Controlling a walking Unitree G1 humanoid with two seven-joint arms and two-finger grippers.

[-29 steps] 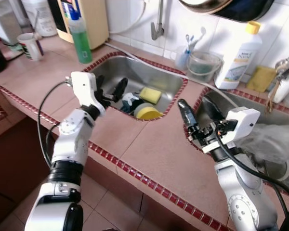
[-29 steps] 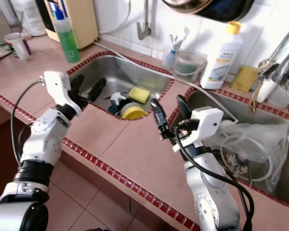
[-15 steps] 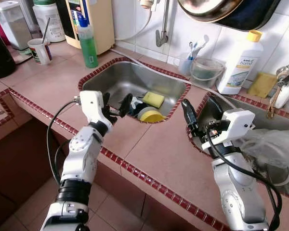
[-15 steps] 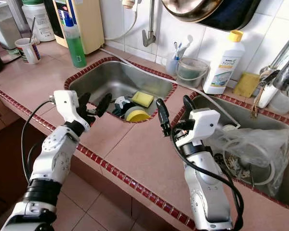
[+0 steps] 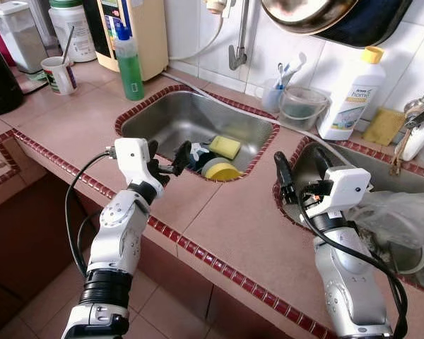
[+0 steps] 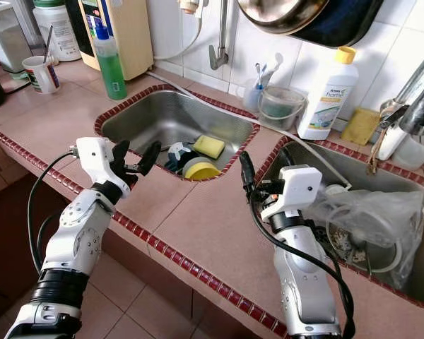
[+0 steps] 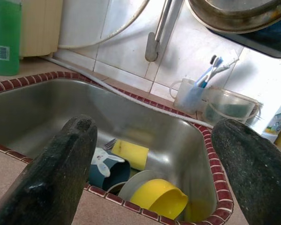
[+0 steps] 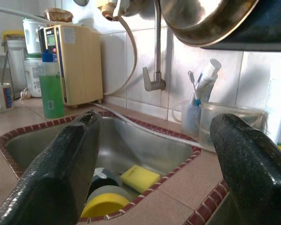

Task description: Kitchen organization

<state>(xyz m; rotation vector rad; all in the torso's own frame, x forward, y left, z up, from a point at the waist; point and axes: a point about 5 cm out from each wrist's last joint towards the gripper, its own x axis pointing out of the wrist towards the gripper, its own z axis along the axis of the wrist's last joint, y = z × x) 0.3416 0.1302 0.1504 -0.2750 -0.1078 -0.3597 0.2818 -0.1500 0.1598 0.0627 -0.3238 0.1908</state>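
A yellow bowl [image 5: 222, 171] sat in the steel sink [image 5: 171, 115] next to a yellow sponge [image 5: 225, 146] and a blue cup [image 7: 104, 166]. The left claw [image 5: 167, 153] hung over the sink's near edge, fingers spread wide. The right claw [image 5: 302, 168] was over the tiled surface [image 5: 226, 226], spread wide too.

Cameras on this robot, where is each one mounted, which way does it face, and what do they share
Left and right eye views: head camera, looking down at the counter; both arms show.
Left wrist view: on the left arm, looking along the open left gripper into the sink.
Right wrist view: on the right arm, looking along the open right gripper toward the faucet.
Shared: the yellow sponge and yellow bowl.
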